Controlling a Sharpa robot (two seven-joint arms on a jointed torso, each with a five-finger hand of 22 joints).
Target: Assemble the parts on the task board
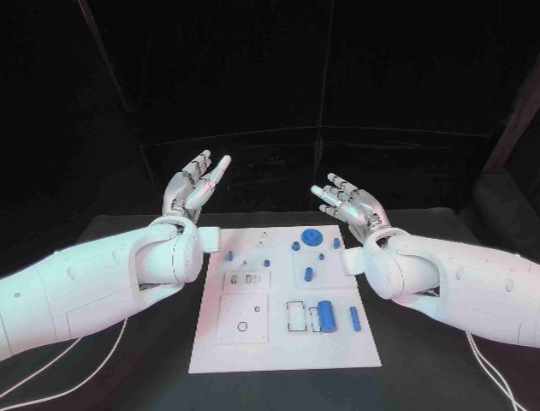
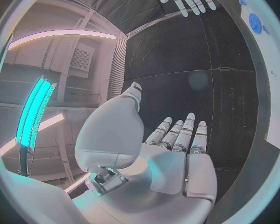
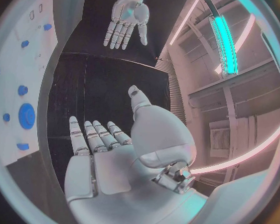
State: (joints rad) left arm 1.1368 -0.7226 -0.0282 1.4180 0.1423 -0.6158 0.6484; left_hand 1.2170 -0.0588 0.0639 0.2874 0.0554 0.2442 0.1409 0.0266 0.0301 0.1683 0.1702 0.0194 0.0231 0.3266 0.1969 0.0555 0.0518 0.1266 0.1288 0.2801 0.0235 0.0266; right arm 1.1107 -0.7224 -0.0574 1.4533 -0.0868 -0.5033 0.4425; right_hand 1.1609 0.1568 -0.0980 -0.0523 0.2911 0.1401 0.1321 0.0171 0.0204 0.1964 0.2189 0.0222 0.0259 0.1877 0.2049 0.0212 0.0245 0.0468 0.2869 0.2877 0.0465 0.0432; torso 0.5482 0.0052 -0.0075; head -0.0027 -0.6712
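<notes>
Raised off the table, palms facing each other, fingers spread and holding nothing: left hand (image 1: pixel 197 187) and right hand (image 1: pixel 348 202), likely a ready pose before any picking. Between and nearer than them, the task board (image 1: pixel 221 347) lying flat mid-table, blue parts (image 1: pixel 325 316) scattered on it (none touched, well apart from both hands).

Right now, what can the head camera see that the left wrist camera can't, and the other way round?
Head view alone: the whole white board laid out, with the blue cylinder and the small blue pegs on it, and both arms reaching over the table.

Left wrist view alone: the left hand's palm from behind, close up.

Both: the left hand, the right hand open, and the round blue disc at the board's far end.
</notes>
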